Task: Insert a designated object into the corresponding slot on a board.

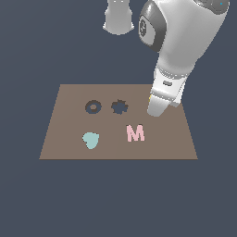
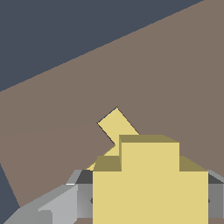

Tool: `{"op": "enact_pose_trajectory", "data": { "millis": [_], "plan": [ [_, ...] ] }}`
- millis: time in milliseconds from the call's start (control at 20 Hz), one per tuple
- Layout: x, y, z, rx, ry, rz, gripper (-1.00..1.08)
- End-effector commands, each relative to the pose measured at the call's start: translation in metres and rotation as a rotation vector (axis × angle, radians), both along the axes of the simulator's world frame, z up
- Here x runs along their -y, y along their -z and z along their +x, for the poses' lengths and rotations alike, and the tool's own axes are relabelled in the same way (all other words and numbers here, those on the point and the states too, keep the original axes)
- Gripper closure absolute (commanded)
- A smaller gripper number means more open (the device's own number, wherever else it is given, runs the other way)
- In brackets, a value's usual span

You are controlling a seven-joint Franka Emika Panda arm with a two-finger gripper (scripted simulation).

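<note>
End effector (image 2: 151,199) closed on the chunky yellow block (image 2: 149,183), grey fingers (image 2: 57,205) pressed against both flanks in the wrist view. Just beyond the block, flat on the brown board (image 1: 69,143): its yellow cross-shaped place. In the exterior view, end effector low over the board's far corner on the exterior view's right, block itself hidden behind the wrist. Pickup apparently done; insertion left. Gear-edged slot (image 1: 120,107) empty, a little way off toward the exterior view's left; past it, ring-shaped cutout (image 1: 93,107), also empty. Nearer the camera: pink M (image 1: 135,133), then teal heart (image 1: 90,139), both seated in the board.
</note>
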State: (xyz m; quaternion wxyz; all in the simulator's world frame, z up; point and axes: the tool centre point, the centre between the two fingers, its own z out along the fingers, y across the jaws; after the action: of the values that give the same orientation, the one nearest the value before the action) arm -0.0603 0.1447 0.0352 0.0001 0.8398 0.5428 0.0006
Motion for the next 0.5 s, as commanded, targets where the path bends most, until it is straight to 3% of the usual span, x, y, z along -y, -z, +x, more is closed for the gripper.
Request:
{"op": "enact_pose_trajectory", "data": {
  "millis": [0, 450],
  "plan": [
    [0.007, -0.001, -0.006, 0.001, -0.100, 0.000, 1.08],
    [0.034, -0.002, -0.021, 0.001, -0.434, -0.001, 1.08]
  ]
}}
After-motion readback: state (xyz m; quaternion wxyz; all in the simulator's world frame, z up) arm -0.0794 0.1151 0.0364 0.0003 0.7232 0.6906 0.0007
